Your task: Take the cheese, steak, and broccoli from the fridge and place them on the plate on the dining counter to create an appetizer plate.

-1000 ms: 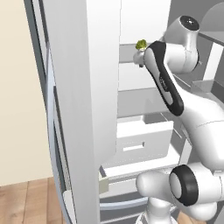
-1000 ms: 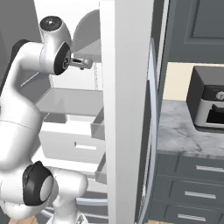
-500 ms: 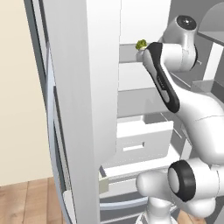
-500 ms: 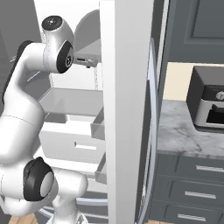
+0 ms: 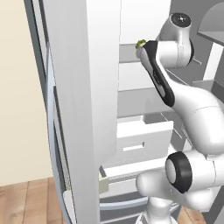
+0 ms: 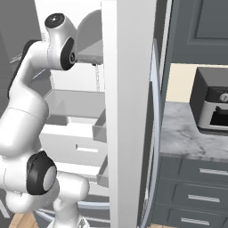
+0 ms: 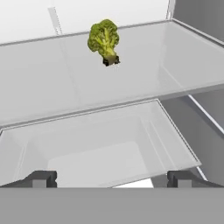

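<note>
Evidently mid-approach, the gripper (image 7: pixel 109 178), fingers spread wide and empty, needed to advance onto the broccoli (image 7: pixel 104 40) on the fridge (image 5: pixel 83 87) shelf.

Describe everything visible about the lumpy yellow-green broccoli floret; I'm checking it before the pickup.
The lumpy yellow-green broccoli floret has a bumpy rounded crown over a short pale stalk that darkens at the base. In the hand view it stands roughly upright, stalk down, alone on a pale flat fridge shelf near the back. Nothing else touches it. The open gripper is well short of it.
</note>
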Robot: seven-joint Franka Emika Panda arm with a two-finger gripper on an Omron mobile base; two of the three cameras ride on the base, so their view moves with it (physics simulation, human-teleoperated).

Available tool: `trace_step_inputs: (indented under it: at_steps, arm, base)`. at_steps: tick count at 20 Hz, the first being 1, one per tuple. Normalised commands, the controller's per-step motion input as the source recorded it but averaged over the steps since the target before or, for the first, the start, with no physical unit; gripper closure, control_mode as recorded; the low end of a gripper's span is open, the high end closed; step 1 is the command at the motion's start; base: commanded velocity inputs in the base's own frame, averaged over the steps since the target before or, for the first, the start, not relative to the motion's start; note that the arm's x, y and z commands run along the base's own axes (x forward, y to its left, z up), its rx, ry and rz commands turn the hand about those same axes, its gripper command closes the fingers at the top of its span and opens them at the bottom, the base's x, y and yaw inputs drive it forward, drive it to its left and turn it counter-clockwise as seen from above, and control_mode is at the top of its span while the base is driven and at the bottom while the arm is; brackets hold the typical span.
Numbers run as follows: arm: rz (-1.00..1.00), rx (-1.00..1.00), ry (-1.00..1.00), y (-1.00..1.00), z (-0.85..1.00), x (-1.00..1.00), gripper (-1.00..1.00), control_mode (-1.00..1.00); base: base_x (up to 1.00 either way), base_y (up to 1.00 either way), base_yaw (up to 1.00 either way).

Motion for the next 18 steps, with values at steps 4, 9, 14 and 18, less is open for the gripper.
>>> trace_step_inputs:
  at_steps: [4, 9, 14, 18]
  arm:
    - [-0.03, 0.0, 0.0, -0.1, 0.0, 0.42, -1.0, -1.0]
    - [-0.08, 0.0, 0.0, -0.21, 0.0, 0.24, -1.0, -1.0]
    - [-0.05, 0.0, 0.0, -0.08, 0.0, 0.42, -1.0, -1.0]
    - [-0.02, 0.0, 0.0, -0.02, 0.0, 0.5, -1.0, -1.0]
  base:
    - [0.0, 0.0, 0.0]
    - [0.0, 0.0, 0.0]
    - [0.0, 0.0, 0.0]
    - [0.0, 0.0, 0.0]
